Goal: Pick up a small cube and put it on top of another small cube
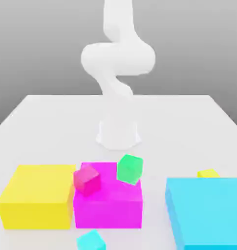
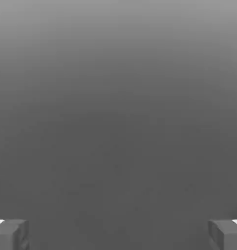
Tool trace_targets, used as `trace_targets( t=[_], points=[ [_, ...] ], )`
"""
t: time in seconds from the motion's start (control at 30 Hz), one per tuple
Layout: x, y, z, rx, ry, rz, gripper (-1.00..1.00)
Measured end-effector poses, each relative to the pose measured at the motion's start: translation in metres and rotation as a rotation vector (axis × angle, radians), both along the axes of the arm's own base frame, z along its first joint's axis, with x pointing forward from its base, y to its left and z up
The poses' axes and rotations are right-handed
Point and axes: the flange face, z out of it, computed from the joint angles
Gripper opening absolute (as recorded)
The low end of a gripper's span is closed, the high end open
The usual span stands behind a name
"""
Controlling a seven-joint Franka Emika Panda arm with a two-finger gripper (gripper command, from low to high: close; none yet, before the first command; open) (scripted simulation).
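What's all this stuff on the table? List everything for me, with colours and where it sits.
Table: one, white, under everything.
Yellow block: one, large, at the exterior view's left.
Magenta block: one, large, middle.
Cyan block: one, large, flat, right.
Pink-red cube: one, small, at the magenta block's left top edge.
Green cube: one, small, tilted, on the magenta block.
Cyan cube: one, small, in front of the magenta block.
Yellow cube: one, small, behind the cyan block.
Arm: one, white, behind the blocks.
Gripper: fingers wide apart.

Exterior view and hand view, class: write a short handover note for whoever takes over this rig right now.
Claw: open, fingers wide apart, holding nothing.
Small cyan cube: on the table in front of the magenta block, untouched.
Small pink-red cube: sits tilted at the magenta block's top edge, beside the small green cube.
Done: nothing yet.
Left: grasp the cyan cube, lift it, set it on the pink-red cube.
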Motion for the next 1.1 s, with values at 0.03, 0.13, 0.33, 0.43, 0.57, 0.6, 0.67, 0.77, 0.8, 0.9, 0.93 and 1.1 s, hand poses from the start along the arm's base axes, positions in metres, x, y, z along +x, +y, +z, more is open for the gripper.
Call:
trace_targets(
  t=[0.03,0.13,0.33,0.43,0.57,0.6,0.67,0.77,0.8,0.9,0.93,1.1],
  points=[
    [0.014,-0.003,-0.015,0.000,0.028,0.025,0.00],
    [0.050,-0.008,-0.060,-0.002,0.106,0.094,0.00],
    [0.104,-0.015,-0.158,-0.020,0.252,0.214,0.00],
    [0.123,-0.017,-0.211,-0.036,0.322,0.269,0.00],
    [0.139,-0.021,-0.282,-0.068,0.414,0.336,0.00],
    [0.141,-0.022,-0.299,-0.078,0.437,0.352,0.00],
    [0.144,-0.025,-0.334,-0.100,0.482,0.385,0.00],
    [0.143,-0.032,-0.385,-0.138,0.550,0.429,0.00],
    [0.142,-0.035,-0.401,-0.153,0.573,0.444,0.00],
    [0.134,-0.044,-0.448,-0.202,0.642,0.489,0.00],
    [0.131,-0.048,-0.463,-0.220,0.665,0.503,0.00],
    [0.127,-0.053,-0.534,-0.249,0.698,0.527,0.00]
  ],
)
